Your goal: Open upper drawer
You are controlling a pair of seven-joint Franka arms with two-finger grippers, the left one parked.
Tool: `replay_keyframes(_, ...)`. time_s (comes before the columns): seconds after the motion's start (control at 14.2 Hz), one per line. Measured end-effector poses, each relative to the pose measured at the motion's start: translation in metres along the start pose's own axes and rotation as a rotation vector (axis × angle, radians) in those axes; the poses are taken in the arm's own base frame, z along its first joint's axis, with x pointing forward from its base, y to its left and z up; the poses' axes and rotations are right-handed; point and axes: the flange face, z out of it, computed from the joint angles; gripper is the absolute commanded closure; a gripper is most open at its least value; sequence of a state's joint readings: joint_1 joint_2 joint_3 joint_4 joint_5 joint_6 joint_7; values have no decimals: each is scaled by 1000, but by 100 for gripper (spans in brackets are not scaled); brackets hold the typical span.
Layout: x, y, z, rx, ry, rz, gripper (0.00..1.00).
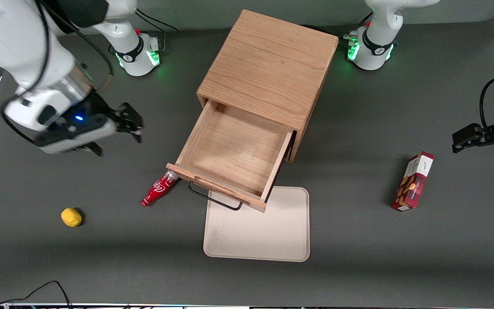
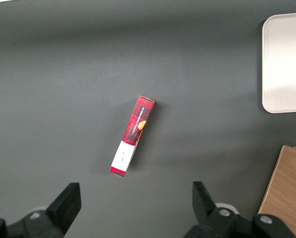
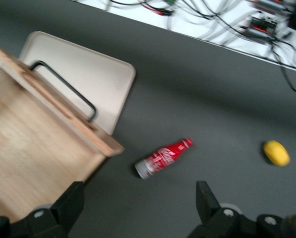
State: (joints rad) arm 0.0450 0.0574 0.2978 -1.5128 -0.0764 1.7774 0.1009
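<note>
Gripper (image 1: 129, 124) of the right arm hangs above the bare grey tabletop (image 1: 358, 240), toward the working arm's end, well apart from the cabinet (image 1: 268, 68) and touching nothing. Its two fingers (image 3: 68, 206) stand spread wide, with nothing between them.

Task object:
- The upper drawer (image 1: 234, 150) is pulled far out of the oak cabinet, toward the front camera. Its light wooden tray is exposed and holds nothing.
- The thin black wire handle (image 1: 215, 199) projects from the drawer's front panel. The handle and the panel's edge overhang one corner of the tray (image 1: 257, 238).

Other objects on the tabletop:
- A cream, rounded-corner tray lies flat in front of the drawer, nearer the front camera than the cabinet.
- A small red Coca-Cola bottle (image 1: 158, 190) lies on its side just beside the drawer's front corner on the working arm's side. In the front view its silver base end meets that corner; whether they touch cannot be determined. The right wrist view shows the bottle (image 3: 163, 158) lying apart from the drawer front.
- A small yellow rounded object (image 1: 71, 217) rests well apart from the bottle, farther toward the working arm's end.
- A red plaid-patterned snack box (image 1: 413, 181) lies toward the parked arm's end, well apart from the tray.
</note>
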Motion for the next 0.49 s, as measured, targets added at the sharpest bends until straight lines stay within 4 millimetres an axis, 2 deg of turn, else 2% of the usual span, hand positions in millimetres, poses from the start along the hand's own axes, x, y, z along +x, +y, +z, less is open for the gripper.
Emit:
replay_keyframes(0.21,-46,59,-23,-44,11,143,0)
replay_keyframes(0.49,-96,138,-38,-3,21,329,0)
